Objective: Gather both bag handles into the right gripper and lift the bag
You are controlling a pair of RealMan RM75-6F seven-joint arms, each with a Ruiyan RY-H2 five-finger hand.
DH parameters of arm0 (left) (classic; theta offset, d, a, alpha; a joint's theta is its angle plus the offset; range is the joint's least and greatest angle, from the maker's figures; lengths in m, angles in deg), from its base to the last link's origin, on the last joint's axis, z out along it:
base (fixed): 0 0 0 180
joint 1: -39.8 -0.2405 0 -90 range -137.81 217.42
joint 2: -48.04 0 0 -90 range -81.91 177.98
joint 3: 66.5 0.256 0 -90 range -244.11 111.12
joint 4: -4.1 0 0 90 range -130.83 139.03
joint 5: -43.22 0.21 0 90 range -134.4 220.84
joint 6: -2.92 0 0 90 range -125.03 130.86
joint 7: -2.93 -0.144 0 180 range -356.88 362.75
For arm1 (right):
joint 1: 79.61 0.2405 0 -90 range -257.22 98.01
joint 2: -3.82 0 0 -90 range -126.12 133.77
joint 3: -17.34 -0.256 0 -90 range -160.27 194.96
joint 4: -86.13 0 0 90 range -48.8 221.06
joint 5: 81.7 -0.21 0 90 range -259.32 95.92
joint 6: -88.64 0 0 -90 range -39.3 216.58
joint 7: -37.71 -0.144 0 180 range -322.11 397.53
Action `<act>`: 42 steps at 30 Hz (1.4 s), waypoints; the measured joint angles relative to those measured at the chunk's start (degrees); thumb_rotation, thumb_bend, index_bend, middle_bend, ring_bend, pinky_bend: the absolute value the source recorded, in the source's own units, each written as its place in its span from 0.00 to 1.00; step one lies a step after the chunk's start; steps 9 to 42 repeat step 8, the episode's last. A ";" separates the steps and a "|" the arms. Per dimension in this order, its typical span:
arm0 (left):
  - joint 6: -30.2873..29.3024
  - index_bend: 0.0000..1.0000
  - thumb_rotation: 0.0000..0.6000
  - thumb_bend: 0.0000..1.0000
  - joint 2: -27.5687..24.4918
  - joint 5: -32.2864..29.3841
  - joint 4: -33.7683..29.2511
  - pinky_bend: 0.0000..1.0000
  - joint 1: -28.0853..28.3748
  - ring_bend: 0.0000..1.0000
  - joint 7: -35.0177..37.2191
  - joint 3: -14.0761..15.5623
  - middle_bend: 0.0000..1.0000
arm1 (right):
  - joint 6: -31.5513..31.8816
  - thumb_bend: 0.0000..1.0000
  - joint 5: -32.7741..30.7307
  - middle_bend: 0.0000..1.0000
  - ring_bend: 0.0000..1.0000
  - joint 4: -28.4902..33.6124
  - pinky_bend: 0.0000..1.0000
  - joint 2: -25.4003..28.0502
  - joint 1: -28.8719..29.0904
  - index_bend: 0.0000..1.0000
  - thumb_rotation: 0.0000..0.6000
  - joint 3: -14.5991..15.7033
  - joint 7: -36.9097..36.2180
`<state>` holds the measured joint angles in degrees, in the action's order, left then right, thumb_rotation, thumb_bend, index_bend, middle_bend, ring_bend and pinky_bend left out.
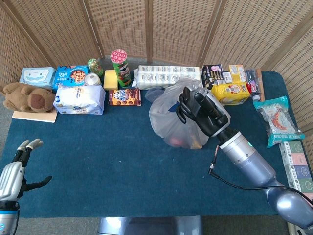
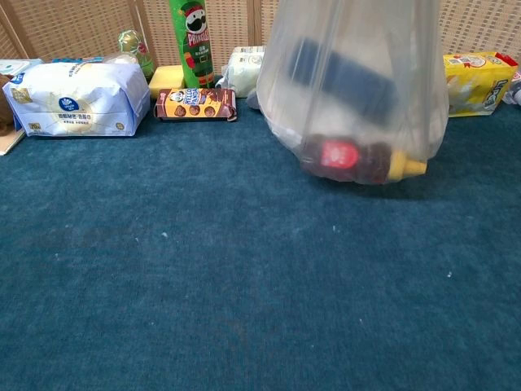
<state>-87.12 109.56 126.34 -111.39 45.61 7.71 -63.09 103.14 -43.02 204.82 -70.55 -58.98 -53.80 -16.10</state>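
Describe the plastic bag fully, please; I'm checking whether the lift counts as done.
The plastic bag is thin, clear and crinkled, its top bunched in the right hand, whose fingers curl around the gathered plastic. In the chest view it hangs above the blue table with a shadow beneath, apparently off the surface. Inside, at the bottom, lies a dark bottle with a red label and yellow cap, on its side; above it sits a dark flat item, unclear. Nothing else touches the bag.

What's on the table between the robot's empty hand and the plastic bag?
Nothing: the head view shows only bare blue cloth between the left hand and the plastic bag, which the right hand holds.
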 measured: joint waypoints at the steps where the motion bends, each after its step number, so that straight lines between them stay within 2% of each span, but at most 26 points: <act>1: 0.06 0.07 1.00 0.05 0.23 -0.07 0.12 0.16 -0.11 0.00 0.04 -0.10 0.18 | 0.35 0.23 -0.09 0.76 0.88 -0.17 0.73 0.29 0.34 0.60 0.68 0.11 -0.15; 8: 1.45 0.07 1.00 0.05 1.16 -0.02 0.45 0.16 -0.37 0.00 -0.12 -0.94 0.18 | 1.84 0.23 -0.26 0.76 0.88 -0.42 0.73 1.91 0.98 0.60 0.68 0.46 -1.17; 42: 1.45 0.07 1.00 0.05 1.16 -0.02 0.45 0.16 -0.37 0.00 -0.12 -0.94 0.18 | 1.84 0.23 -0.26 0.76 0.88 -0.42 0.73 1.91 0.98 0.60 0.68 0.46 -1.17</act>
